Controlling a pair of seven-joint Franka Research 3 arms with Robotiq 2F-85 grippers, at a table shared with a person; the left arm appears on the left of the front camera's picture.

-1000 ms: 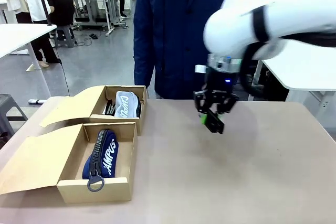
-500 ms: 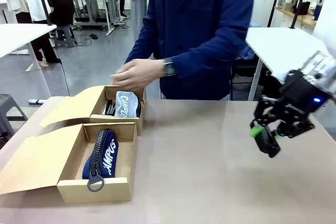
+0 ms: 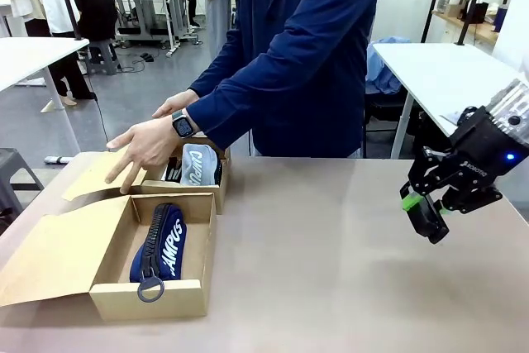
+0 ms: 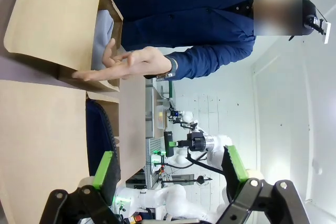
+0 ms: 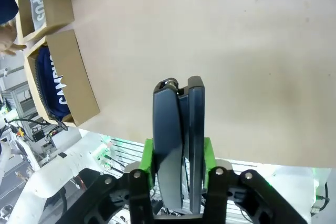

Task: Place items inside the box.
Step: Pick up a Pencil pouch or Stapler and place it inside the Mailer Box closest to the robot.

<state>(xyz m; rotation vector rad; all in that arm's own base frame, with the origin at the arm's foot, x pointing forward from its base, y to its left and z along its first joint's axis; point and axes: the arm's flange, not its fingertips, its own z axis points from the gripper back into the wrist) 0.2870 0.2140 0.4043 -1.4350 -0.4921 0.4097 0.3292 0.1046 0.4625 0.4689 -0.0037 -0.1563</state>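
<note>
Taking the front view as a clock face with six o'clock nearest the camera, the right gripper (image 3: 426,208) hangs above the table (image 3: 331,254) at about three o'clock, near the right edge. Its jaws are pressed on a black stapler (image 3: 431,222), whose end sticks out below the green pads and is tilted. In the right wrist view the same stapler (image 5: 178,124) stands upright between the two fingers, pinched from both sides and clear of the tabletop. The left gripper (image 4: 170,169) has its green pads (image 4: 107,169) spread wide with nothing between them. Two open cardboard boxes sit side by side on the left of the table. The near box (image 3: 194,241), at about eight o'clock, holds a navy pouch (image 3: 161,241) with white lettering, lying lengthwise with its zip ring toward the camera. The far box (image 3: 221,173), at about ten o'clock, holds a grey-blue pouch (image 3: 198,164) leaning upright. Dark things beside it on its left are too small to tell. A person (image 3: 306,55) in a dark blue jacket stands at twelve o'clock and reaches toward ten. One hand (image 3: 149,145), with a watch (image 3: 183,126) on the wrist, has its fingers spread on or just over the far box's open flap (image 3: 95,175).
</note>
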